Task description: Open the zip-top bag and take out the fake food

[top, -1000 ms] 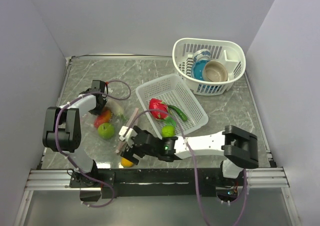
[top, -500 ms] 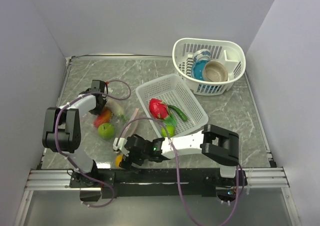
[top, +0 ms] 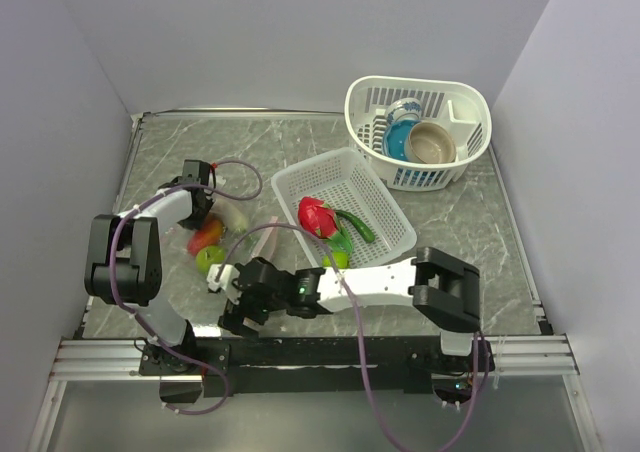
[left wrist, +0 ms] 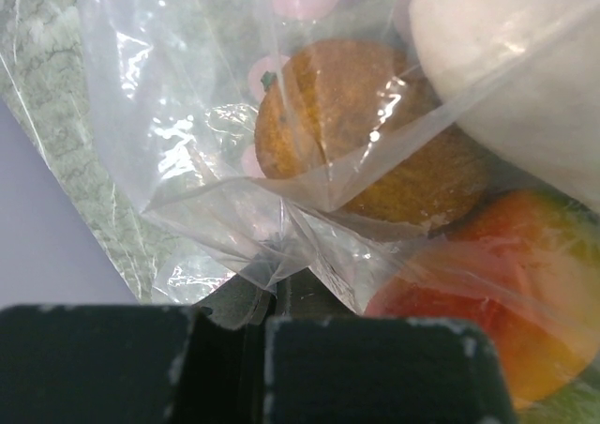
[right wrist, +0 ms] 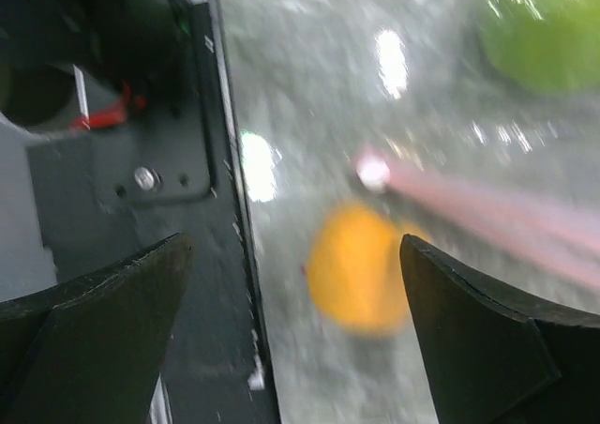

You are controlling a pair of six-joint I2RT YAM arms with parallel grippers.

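Observation:
The zip-top bag [top: 222,234] lies at the left of the table, clear, its pinkish zip strip [top: 252,244] pointing toward the near edge. My left gripper [top: 203,210] is shut on a pinched fold of the bag's plastic [left wrist: 281,255]. Inside the bag, the left wrist view shows fake food: an orange fruit [left wrist: 328,114], a red-orange piece [left wrist: 469,302] and a whitish piece [left wrist: 516,68]. My right gripper [top: 229,302] hangs open over a loose yellow-orange fruit [right wrist: 361,269], which lies on the table between the fingers. The zip strip's end [right wrist: 487,208] and a green fruit [right wrist: 553,30] lie just beyond.
A white perforated basket [top: 330,167] mid-table holds a red-pink fruit [top: 316,215], a green pod [top: 357,225] and a green fruit [top: 337,260]. A round white basket [top: 470,102] at the back right holds the tan bowl and blue cup. The black near-edge rail [right wrist: 141,161] sits beside the yellow-orange fruit.
My right arm has swung left along the near edge, and its open gripper now covers the yellow-orange fruit in the top view. The left arm and bag have stayed put.

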